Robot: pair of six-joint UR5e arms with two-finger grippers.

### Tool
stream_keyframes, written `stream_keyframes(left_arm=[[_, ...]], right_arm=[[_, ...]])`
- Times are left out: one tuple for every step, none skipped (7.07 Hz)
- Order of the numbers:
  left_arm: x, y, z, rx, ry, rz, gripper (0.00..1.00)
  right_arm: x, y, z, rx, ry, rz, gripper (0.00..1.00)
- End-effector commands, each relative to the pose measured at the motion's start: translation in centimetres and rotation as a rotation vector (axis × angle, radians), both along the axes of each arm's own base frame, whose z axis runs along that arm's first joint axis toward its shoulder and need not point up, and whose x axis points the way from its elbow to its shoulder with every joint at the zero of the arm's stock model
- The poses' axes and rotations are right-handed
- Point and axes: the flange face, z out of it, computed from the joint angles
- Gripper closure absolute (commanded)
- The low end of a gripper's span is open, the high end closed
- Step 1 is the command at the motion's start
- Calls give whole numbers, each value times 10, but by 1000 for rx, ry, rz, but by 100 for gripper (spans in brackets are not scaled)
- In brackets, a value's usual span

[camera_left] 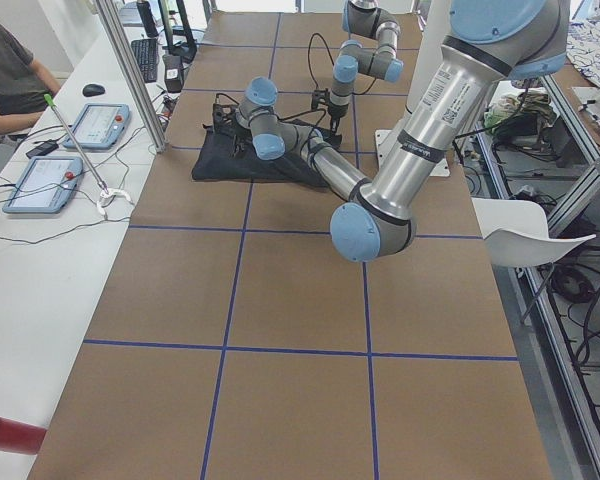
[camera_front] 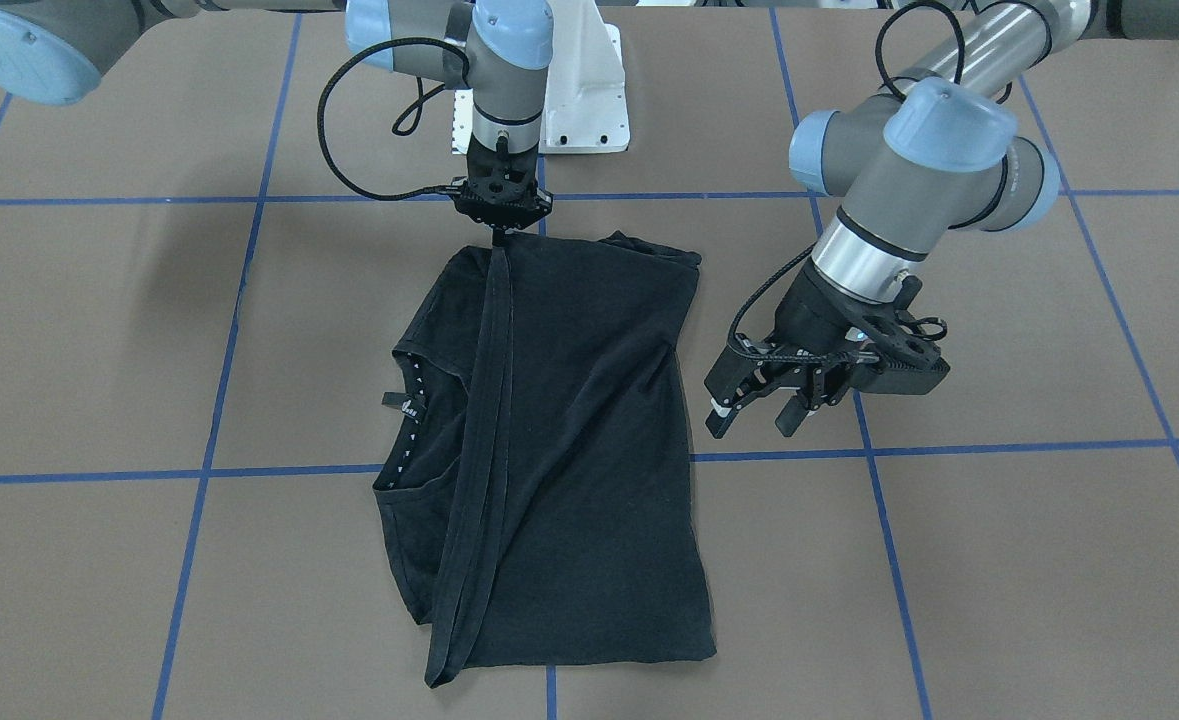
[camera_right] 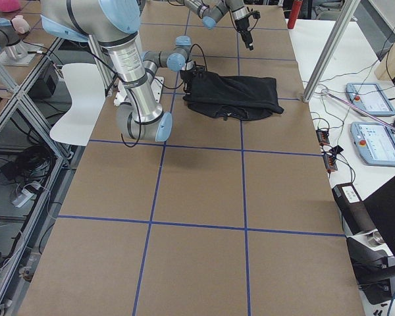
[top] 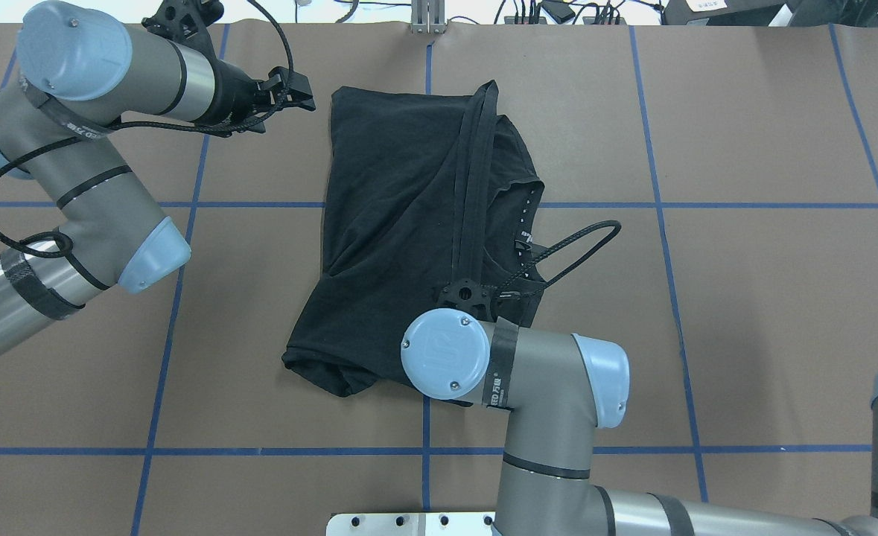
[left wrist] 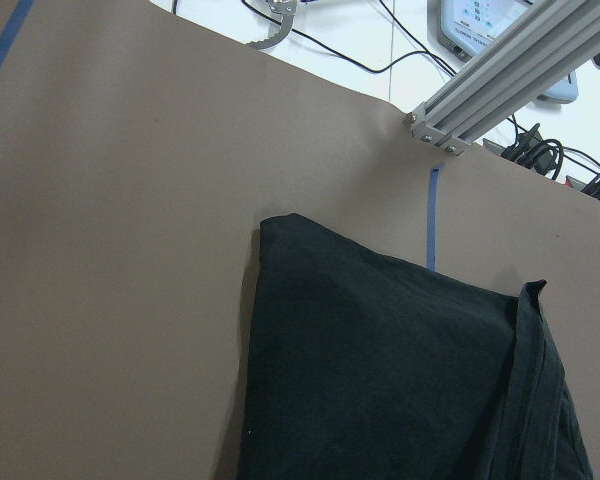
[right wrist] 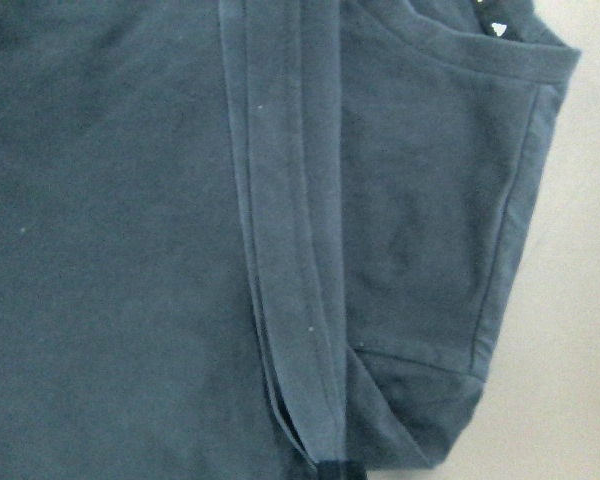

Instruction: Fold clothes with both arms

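Table is carrying everything, with the white pedestal at the robot end as reference. The left arm is reaching out from the pedestal on the robot's left. The right arm is hanging almost straight down just in front of the pedestal. The T-shirt is lying flat on the table directly out from the pedestal, long axis pointing away from it, already narrowed into a rough rectangle with only the plain black side showing and no print visible. The left gripper is hovering off the shirt's edge on the robot's left, farther from the pedestal than the right one, jaws spread and holding nothing. The right gripper is pinching the shirt at its pedestal-side end, jaws closed on the cloth. A hem band is running taut from that pinch down the shirt to the corner farthest from the pedestal. The collar is opening toward the robot's right side, with a small label sticking out. My read: the lengthwise folds are mostly in and the job is roughly halfway. Remaining: laying that band down flat, then a cross fold bringing one end over the other, probably needing the left gripper on a corner too.
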Motion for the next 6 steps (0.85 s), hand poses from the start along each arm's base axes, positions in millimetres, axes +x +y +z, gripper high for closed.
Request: stream_keyframes(left_arm=[[-3, 4, -9, -10, 3, -3, 9], [-8, 11, -19, -21, -6, -2, 9], [-9, 13, -23, -25, -9, -2, 9], [-9, 13, -23, -25, -9, -2, 9], [-7, 13, -21, -27, -11, 0, 9], [-6, 12, -19, -30, -15, -2, 9]], right_arm=[[39, 36, 26, -22, 61, -21, 100], [29, 65, 47, -84, 86, 20, 100], [24, 74, 54, -127, 95, 67, 100], [31, 61, 57, -129, 96, 85, 100], [49, 44, 62, -139, 91, 110, 56], [64, 44, 51, -133, 57, 119, 1]])
